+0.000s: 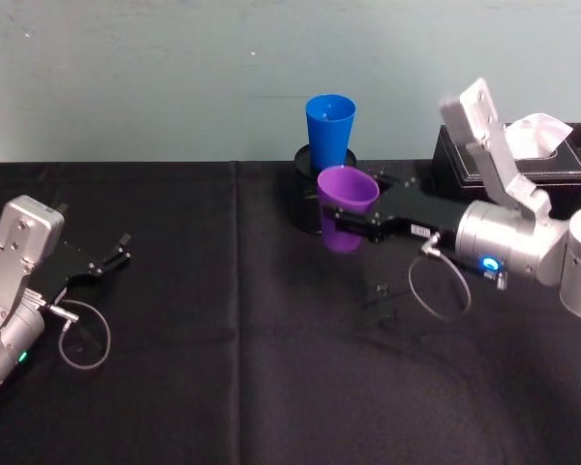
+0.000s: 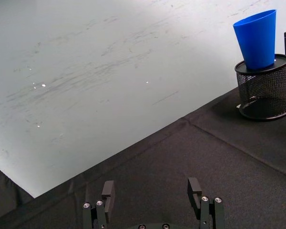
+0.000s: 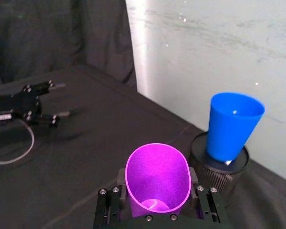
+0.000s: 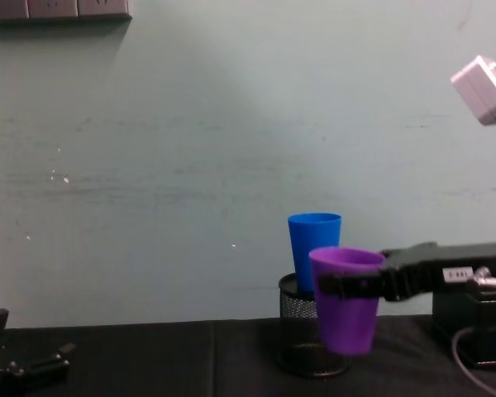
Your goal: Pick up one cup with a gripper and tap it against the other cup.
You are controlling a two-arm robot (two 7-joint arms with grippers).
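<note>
Right gripper (image 1: pixel 353 225) pinches the purple cup (image 1: pixel 347 199) aloft, just near of the blue cup (image 1: pixel 329 131); pickup and tap done, set-down left.

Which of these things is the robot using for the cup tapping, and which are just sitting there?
Using:
purple cup, held off the table by the right gripper
blue cup, standing on the mesh holder

Just sitting there:
black mesh holder
black tissue box
left gripper, open, parked at the left

mesh pen holder (image 1: pixel 308 199): table rear | tissue box (image 1: pixel 523 160): far right | black tablecloth (image 1: pixel 223 387)
</note>
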